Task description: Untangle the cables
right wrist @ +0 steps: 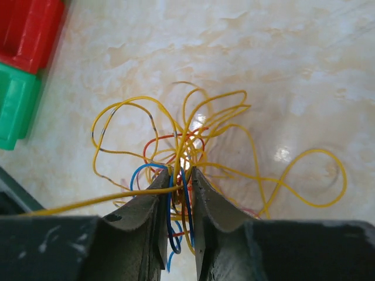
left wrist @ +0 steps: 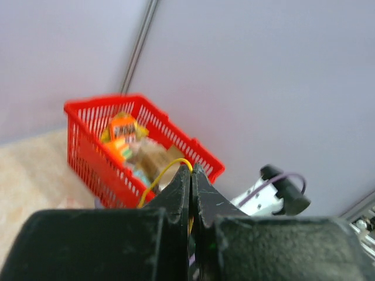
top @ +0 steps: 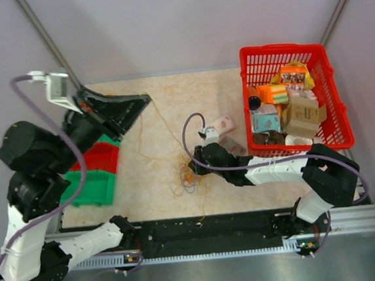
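Note:
A tangle of thin yellow, red and blue cables (top: 188,177) lies on the marble tabletop; it fills the right wrist view (right wrist: 199,146). My right gripper (top: 194,168) is low over the tangle, its jaws closing on a bundle of blue and yellow wires (right wrist: 179,193). My left gripper (top: 146,99) is raised at the back left, shut on one yellow cable (left wrist: 167,170) that runs from its tips (top: 163,126) down to the tangle.
A red basket (top: 336,111) of packaged goods stands at the back right, also in the left wrist view (left wrist: 94,152). Red (top: 100,158) and green (top: 90,188) bins sit at the left under my left arm. A small pink-and-white packet (top: 222,124) lies behind my right gripper.

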Controlling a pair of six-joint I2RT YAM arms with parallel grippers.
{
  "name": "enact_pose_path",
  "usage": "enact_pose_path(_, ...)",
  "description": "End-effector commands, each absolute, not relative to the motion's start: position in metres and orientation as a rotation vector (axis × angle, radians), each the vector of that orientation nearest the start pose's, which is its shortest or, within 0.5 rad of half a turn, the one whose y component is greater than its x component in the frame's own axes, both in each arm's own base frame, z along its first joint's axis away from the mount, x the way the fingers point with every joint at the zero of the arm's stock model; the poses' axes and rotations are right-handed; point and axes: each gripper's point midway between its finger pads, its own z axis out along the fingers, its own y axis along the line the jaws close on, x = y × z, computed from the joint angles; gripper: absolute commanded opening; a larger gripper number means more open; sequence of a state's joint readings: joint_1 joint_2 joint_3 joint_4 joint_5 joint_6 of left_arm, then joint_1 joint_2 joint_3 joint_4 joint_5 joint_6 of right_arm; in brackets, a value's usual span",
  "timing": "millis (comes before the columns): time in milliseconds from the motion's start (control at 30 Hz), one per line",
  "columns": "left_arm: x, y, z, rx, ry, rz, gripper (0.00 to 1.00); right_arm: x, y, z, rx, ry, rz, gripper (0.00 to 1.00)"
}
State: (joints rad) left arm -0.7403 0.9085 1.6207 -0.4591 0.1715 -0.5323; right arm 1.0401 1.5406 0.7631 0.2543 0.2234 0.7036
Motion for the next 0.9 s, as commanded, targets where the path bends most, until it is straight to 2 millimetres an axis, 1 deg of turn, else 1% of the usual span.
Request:
enact_pose_path(0, 0.115, -0.163, 0.650, 0.321, 1.105, -1.120, 0.00, 0.241, 0.340, 0.079, -0.049, 2.191, 0.661, 0.19)
enact_pose_path(33, 0.114, -0.157, 0.660, 0.324, 1.082, -1.081, 0.00, 0.240, 0.331, 0.072, -0.030, 2.212, 0.611, 0.19)
enact_pose_path(67, 0.111, -0.149, 0.675, 0.318, 1.041, -1.055, 0.00, 0.239, 0.323, 0.065, -0.022, 2.230, 0.568, 0.19)
enact_pose_path(100, 0.107, -0.141, 0.686, 0.305, 1.007, -1.037, 0.00, 0.240, 0.318, 0.063, -0.014, 2.237, 0.538, 0.20)
enact_pose_path(133, 0.109, -0.138, 0.691, 0.295, 0.995, -1.015, 0.00, 0.239, 0.312, 0.060, -0.009, 2.243, 0.514, 0.20)
enact_pose_path(200, 0.117, -0.135, 0.693, 0.265, 1.004, -0.976, 0.00, 0.238, 0.305, 0.061, -0.011, 2.244, 0.487, 0.19)
enact_pose_path(233, 0.126, -0.134, 0.691, 0.239, 1.024, -0.954, 0.00, 0.239, 0.298, 0.061, 0.003, 2.242, 0.454, 0.19)
enact_pose_path(300, 0.137, -0.128, 0.694, 0.179, 1.032, -0.913, 0.00, 0.242, 0.286, 0.055, 0.039, 2.263, 0.402, 0.17)
enact_pose_path(333, 0.135, -0.124, 0.703, 0.166, 1.001, -0.910, 0.00, 0.242, 0.284, 0.051, 0.052, 2.280, 0.404, 0.19)
enact_pose_path(400, 0.129, -0.114, 0.723, 0.144, 0.928, -0.903, 0.00, 0.239, 0.280, 0.043, 0.061, 2.298, 0.401, 0.31)
enact_pose_path(433, 0.126, -0.106, 0.734, 0.113, 0.894, -0.895, 0.00, 0.238, 0.280, 0.040, 0.060, 2.303, 0.403, 0.36)
enact_pose_path(467, 0.124, -0.097, 0.743, 0.082, 0.863, -0.888, 0.00, 0.237, 0.279, 0.038, 0.073, 2.309, 0.403, 0.40)
enact_pose_path(533, 0.119, -0.084, 0.754, 0.025, 0.806, -0.888, 0.00, 0.236, 0.279, 0.036, 0.079, 2.305, 0.413, 0.41)
enact_pose_path(567, 0.118, -0.083, 0.756, 0.022, 0.783, -0.889, 0.00, 0.237, 0.278, 0.036, 0.082, 2.302, 0.413, 0.41)
enact_pose_path(600, 0.122, -0.084, 0.754, 0.019, 0.782, -0.878, 0.00, 0.237, 0.274, 0.037, 0.088, 2.302, 0.394, 0.40)
enact_pose_path(633, 0.122, -0.080, 0.757, 0.008, 0.765, -0.864, 0.00, 0.240, 0.270, 0.038, 0.128, 2.290, 0.369, 0.38)
enact_pose_path(667, 0.123, -0.076, 0.758, -0.009, 0.762, -0.843, 0.00, 0.238, 0.264, 0.036, 0.135, 2.304, 0.340, 0.35)
enact_pose_path(733, 0.126, -0.069, 0.758, -0.027, 0.767, -0.794, 0.00, 0.238, 0.264, 0.038, 0.110, 2.294, 0.353, 0.29)
enact_pose_path(767, 0.130, -0.071, 0.754, -0.025, 0.784, -0.785, 0.00, 0.239, 0.270, 0.043, 0.090, 2.276, 0.394, 0.27)
enact_pose_path(800, 0.135, -0.075, 0.748, -0.021, 0.807, -0.780, 0.00, 0.239, 0.272, 0.045, 0.073, 2.269, 0.412, 0.21)
enact_pose_path(833, 0.144, -0.082, 0.737, -0.020, 0.844, -0.775, 0.00, 0.239, 0.274, 0.047, 0.055, 2.265, 0.419, 0.15)
enact_pose_path(867, 0.157, -0.091, 0.722, -0.021, 0.892, -0.765, 0.00, 0.238, 0.273, 0.049, 0.041, 2.267, 0.412, 0.08)
